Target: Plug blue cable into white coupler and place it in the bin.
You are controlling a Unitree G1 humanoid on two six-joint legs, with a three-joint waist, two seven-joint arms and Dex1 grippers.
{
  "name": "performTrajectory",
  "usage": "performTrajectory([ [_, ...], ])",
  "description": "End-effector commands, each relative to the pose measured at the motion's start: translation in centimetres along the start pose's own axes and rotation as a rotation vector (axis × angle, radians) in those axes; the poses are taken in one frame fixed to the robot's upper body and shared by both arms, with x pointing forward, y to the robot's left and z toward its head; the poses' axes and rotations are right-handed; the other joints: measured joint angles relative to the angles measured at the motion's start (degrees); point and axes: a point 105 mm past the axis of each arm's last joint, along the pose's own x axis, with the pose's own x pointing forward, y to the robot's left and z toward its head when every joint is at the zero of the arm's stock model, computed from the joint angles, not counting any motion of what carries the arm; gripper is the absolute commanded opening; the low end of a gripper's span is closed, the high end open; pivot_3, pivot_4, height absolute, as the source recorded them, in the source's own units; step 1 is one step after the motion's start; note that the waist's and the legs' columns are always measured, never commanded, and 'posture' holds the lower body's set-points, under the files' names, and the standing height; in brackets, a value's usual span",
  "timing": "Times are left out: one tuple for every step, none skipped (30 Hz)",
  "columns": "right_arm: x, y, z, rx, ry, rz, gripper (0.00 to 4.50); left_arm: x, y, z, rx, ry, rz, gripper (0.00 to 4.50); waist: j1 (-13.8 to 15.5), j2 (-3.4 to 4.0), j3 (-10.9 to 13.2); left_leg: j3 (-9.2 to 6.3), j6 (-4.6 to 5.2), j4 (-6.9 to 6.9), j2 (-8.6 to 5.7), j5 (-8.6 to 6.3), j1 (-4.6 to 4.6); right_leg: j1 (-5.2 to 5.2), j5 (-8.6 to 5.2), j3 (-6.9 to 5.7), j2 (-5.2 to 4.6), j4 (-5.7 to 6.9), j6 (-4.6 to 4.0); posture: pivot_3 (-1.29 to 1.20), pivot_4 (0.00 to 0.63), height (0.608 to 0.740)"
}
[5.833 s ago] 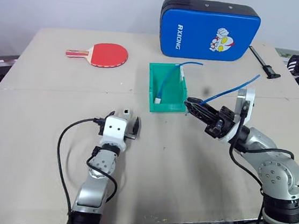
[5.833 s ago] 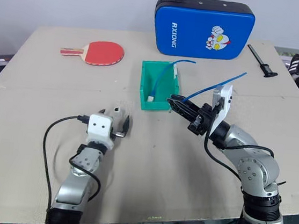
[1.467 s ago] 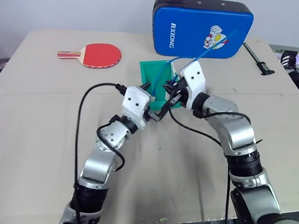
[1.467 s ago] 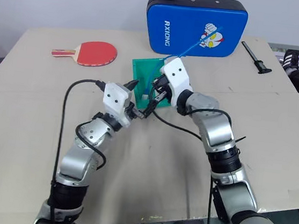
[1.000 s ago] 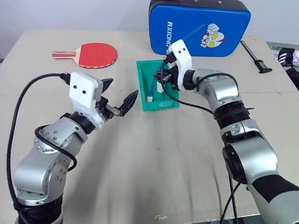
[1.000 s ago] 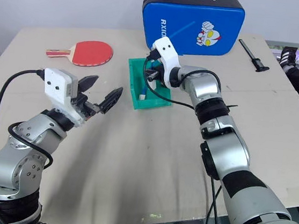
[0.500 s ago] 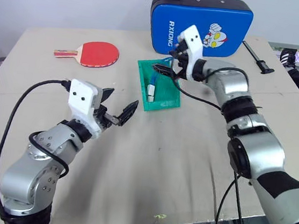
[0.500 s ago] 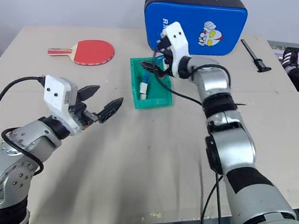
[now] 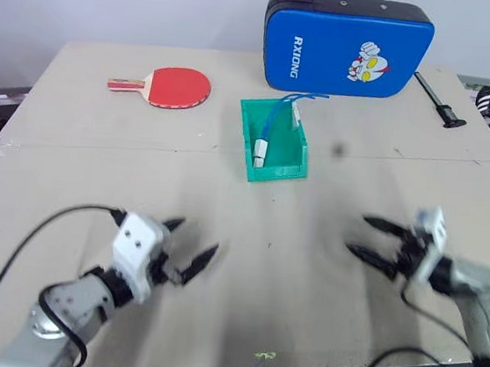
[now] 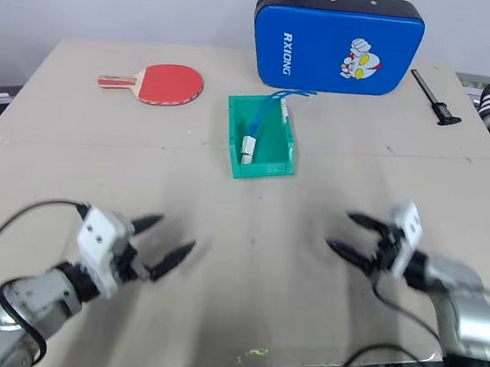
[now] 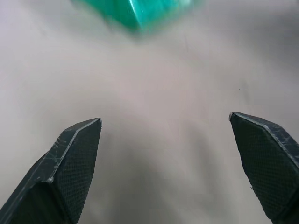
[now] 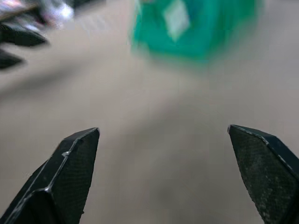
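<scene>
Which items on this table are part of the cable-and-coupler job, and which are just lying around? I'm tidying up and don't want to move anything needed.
Part of the job:
- blue cable, lying in the bin
- white coupler, in the bin on the cable's end
- green bin

Just lying about:
- red paddle
- blue padded case
- black tool

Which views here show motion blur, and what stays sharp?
Left eye view: the left gripper and right gripper are smeared, while the bin, blue cable and paddle are crisp. Right wrist view: the bin is blurred, the fingers sharp. Left wrist view: the bin is blurred too.
</scene>
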Motion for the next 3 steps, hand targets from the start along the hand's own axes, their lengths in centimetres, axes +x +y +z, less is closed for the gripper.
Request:
performTrajectory([
  [-1.3,-0.7,0.9,-0.156,-0.025,-0.036,4.34,-0.1,-0.8,0.2,0.057,-0.046,-0.05,4.49,-0.7,-0.03,0.0,0.05,0.03,0.05,0.04,0.0,0.09,0.04,0.06,0.06,0.07,0.07,-0.13,0.0,0.15,0.74],
  [-1.7,-0.8,0.3,-0.161,-0.006,-0.04,4.34,-0.1,-0.7,-0.2,0.054,-0.039,-0.046,4.49,-0.8,-0.07,0.0,0.1,0.05,0.09,0.12,0.01,0.34,0.22,0.16,0.09,0.17,0.08,-0.23,0.0,0.15,0.74],
  [-1.9,-0.8,-0.1,-0.161,0.002,-0.043,4.34,0.0,-0.6,-0.3,0.053,-0.04,-0.046,4.49,-0.8,-0.07,0.0,0.13,0.06,0.09,0.16,0.02,0.8,0.59,0.16,0.1,0.23,0.1,-0.23,0.0,0.15,0.74],
])
